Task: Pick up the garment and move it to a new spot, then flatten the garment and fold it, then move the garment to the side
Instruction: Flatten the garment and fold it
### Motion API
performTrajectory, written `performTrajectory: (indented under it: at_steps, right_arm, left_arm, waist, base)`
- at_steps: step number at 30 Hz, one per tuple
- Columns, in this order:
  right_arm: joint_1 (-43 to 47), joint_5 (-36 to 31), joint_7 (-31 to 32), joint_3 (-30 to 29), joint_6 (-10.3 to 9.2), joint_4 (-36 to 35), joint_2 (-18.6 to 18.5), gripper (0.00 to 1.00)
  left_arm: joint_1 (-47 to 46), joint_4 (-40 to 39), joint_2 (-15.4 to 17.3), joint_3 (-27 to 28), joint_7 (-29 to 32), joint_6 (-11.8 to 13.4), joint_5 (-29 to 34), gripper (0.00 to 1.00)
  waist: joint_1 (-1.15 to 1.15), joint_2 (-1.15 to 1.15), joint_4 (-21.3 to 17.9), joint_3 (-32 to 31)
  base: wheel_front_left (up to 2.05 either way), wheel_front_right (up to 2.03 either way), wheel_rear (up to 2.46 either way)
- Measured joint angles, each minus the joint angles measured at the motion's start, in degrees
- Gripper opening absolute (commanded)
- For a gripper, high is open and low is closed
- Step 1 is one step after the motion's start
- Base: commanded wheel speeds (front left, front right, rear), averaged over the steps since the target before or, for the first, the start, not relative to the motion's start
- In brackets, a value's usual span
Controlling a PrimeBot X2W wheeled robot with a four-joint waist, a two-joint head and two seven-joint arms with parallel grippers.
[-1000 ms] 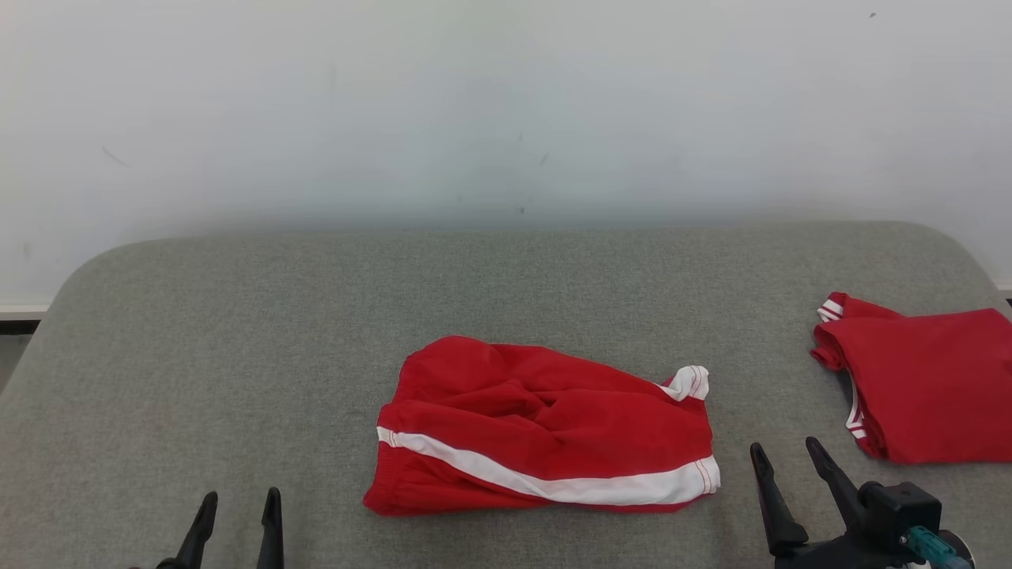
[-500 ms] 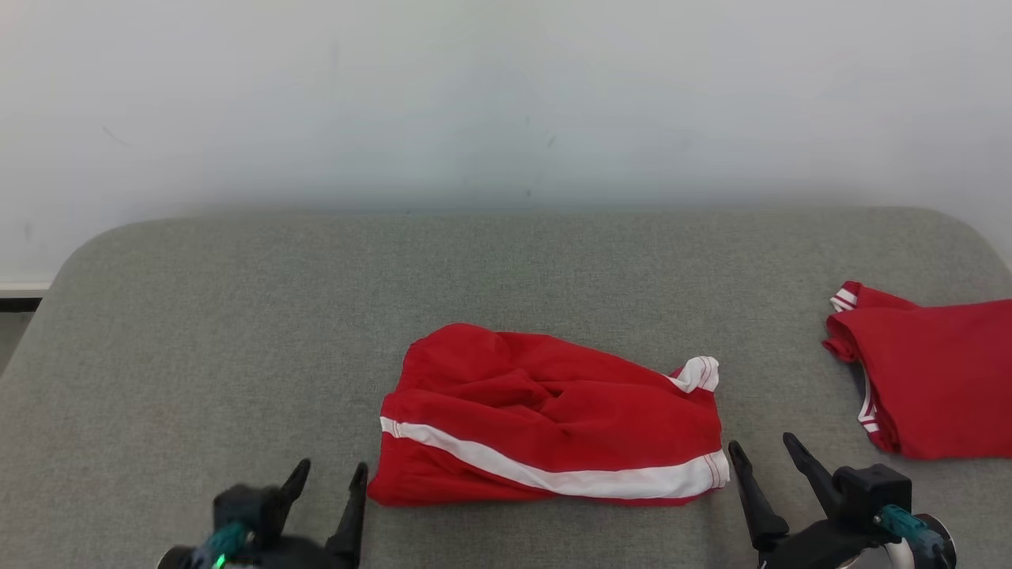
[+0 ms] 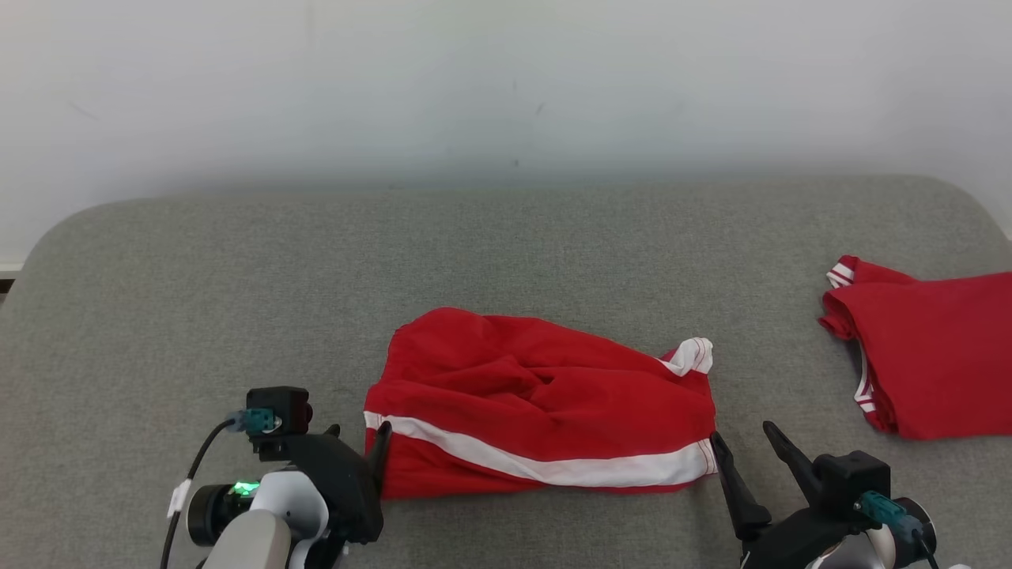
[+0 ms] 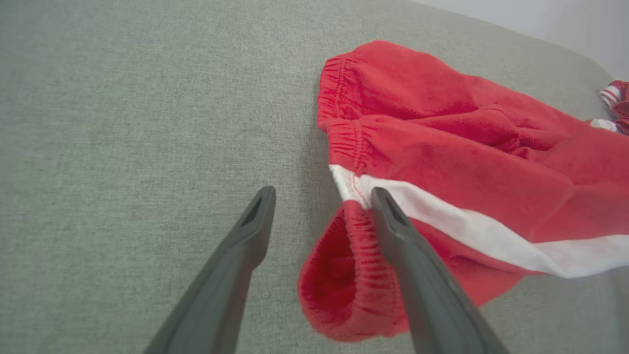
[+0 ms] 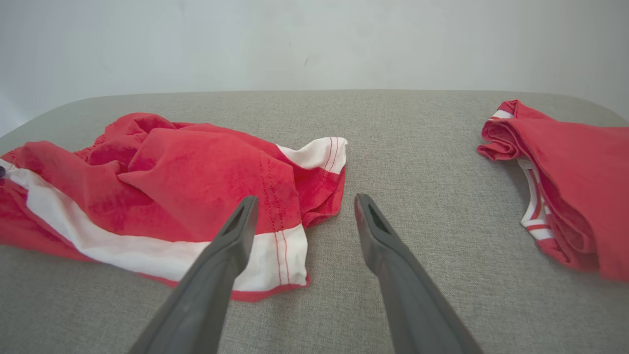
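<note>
Currently I record the red shorts (image 3: 538,403) lying crumpled and unfolded on the grey padded table (image 3: 237,276). Their elastic waistband (image 4: 344,142) is at the left end and the leg hems are at the right. A white stripe (image 3: 553,466) runs along their near side. One white-edged hem corner (image 3: 693,356) stands turned up at the far right of the shorts.

Left gripper (image 3: 358,433): at the waistband end of the shorts, jaws spread fully, nothing held. In its wrist view one finger (image 4: 408,246) lies over the waistband where the stripe begins, and the other is over bare table just left of the shorts. I cannot confirm contact with the cloth.

Right gripper (image 3: 741,431): at the hem end of the shorts, jaws likewise wide and empty. In its wrist view one finger overlaps the striped hem, and the other is over bare table just right of the shorts.

A second red garment (image 3: 925,356), white-trimmed and folded, lies well to the right of the shorts, apart from them.

Against the picture a second ago: the left gripper was then well left of the shorts, with only its fingertips in view, and it has since closed in on the waistband. The right gripper has drawn nearer the hem. The head camera has also shifted, so the whole scene sits differently. The shorts keep the same creases.
</note>
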Motion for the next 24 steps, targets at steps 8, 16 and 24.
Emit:
performTrajectory:
  at_steps: [8, 16, 24]
  right_arm:
    - [-1.0, 0.5, -0.6, 0.8, 0.01, 0.6, -0.5, 1.00]
    - [-1.1, 1.8, 1.5, 3.1, 0.01, 0.9, -2.2, 1.00]
    - [-1.2, 2.6, 3.4, 4.5, 0.01, 1.3, -3.4, 1.00]
  left_arm:
    - [-4.0, 3.7, -0.2, -1.4, 2.4, 1.4, -1.6, 0.47]
    - [-4.2, 4.8, -0.3, -4.5, 2.5, 1.5, -2.2, 0.00]
    - [-4.1, 4.1, -0.3, -8.1, -0.7, 2.2, -4.8, 0.00]
  waist:
    - [0.00, 0.00, -0.8, 1.2]
    - [0.00, 0.00, 0.2, 1.9]
    - [0.00, 0.00, 1.8, 3.0]
  base:
    - [0.00, 0.00, 0.00]
    - [0.00, 0.00, 0.00]
    - [0.00, 0.00, 0.00]
